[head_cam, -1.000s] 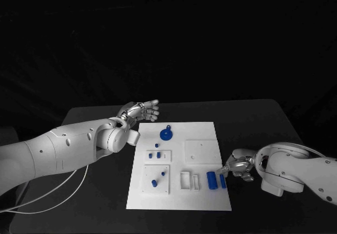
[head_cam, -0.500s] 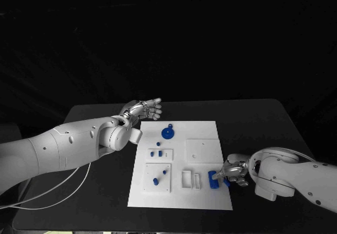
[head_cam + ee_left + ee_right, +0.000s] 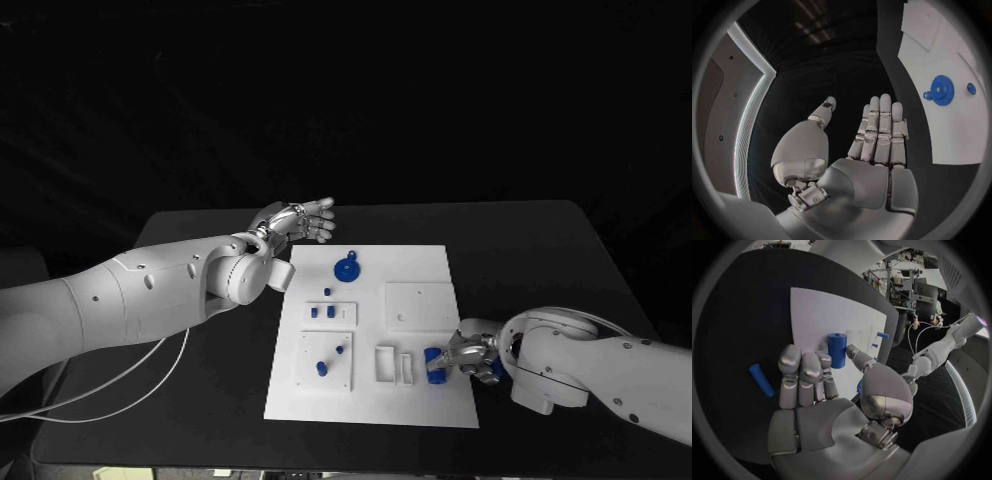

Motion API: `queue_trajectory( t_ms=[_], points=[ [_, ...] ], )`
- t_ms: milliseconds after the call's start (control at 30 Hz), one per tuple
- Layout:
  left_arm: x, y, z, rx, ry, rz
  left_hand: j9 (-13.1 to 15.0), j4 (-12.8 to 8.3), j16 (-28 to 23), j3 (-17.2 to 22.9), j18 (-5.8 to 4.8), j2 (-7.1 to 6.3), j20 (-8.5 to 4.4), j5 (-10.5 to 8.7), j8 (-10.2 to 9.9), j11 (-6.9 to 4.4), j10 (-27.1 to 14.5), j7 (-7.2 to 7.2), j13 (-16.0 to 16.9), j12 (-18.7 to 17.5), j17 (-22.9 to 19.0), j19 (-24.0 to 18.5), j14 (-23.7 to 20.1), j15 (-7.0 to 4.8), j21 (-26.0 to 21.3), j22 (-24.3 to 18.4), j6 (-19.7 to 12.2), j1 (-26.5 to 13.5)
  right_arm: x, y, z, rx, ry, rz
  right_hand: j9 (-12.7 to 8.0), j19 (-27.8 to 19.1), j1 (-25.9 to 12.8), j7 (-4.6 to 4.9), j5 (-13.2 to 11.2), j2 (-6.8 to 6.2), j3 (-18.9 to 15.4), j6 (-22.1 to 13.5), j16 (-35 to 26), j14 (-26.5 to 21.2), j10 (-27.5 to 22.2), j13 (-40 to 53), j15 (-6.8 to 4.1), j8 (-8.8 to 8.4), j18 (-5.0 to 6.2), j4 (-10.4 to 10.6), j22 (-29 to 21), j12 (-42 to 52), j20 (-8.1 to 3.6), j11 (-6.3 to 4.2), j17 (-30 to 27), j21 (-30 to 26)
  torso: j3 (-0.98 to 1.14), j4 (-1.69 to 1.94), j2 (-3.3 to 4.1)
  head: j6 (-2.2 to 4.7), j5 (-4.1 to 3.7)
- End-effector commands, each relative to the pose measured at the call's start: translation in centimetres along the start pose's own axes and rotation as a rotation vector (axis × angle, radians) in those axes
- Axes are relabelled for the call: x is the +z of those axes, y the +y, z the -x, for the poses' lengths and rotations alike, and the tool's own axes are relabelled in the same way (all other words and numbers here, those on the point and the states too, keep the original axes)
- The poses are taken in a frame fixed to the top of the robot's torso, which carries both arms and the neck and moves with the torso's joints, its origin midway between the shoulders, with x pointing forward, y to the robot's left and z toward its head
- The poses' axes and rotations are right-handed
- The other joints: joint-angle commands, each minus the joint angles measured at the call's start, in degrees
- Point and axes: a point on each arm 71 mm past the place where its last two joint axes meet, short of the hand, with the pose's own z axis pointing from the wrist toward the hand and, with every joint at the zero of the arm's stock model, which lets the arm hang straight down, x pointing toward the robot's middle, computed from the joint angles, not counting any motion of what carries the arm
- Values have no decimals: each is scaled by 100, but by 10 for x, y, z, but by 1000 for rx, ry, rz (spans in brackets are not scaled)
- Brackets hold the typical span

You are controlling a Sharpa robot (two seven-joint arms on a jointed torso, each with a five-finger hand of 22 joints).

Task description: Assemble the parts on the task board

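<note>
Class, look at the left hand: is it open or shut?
Open. The left hand holds nothing; its fingers are stretched out straight above the table.

Right hand (image 3: 826, 405) — fingers (image 3: 807, 372) touching blue cylinder (image 3: 837, 350) — on task board (image 3: 817, 310).

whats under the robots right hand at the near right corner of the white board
A blue cylinder lies on the white task board at the right hand's fingertips; a thinner blue rod lies on the black table. Contact is hidden.
</note>
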Motion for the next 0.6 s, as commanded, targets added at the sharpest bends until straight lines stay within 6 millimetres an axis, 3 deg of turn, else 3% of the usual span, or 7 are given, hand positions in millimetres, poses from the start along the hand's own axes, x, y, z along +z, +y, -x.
queue_trajectory(
  t_ms=[33, 600],
  points=[
    [0, -1, -2, -12, 15, -10, -8, -28, -32, -22, 84, 77, 13, -14, 5, 22, -37, 9, -9, -24, 7, 7, -28, 24, -41, -3, -50, 5, 4, 1, -5, -32, -19, -1, -27, -27, -54, 58, -8, -7, 10, -1, 22, -27, -15, 5, -9, -48, 581, -54, 109, 31, -3, -22, -1, 33, -3, 1, 0, -17, 8],
    [0, -1, -3, -13, 19, -6, -11, -35, -42, -31, 84, 88, 17, -13, 5, 23, -38, 11, -10, -27, 18, 9, -28, 27, -47, -1, -52, 4, 14, 18, -11, -40, -56, 43, -22, -42, -142, 69, -8, -77, 50, -29, 7, -33, -24, 0, -1, -96, 581, -123, 95, 13, 12, -12, -19, 36, -10, 4, 2, -47, 2]
  ],
)
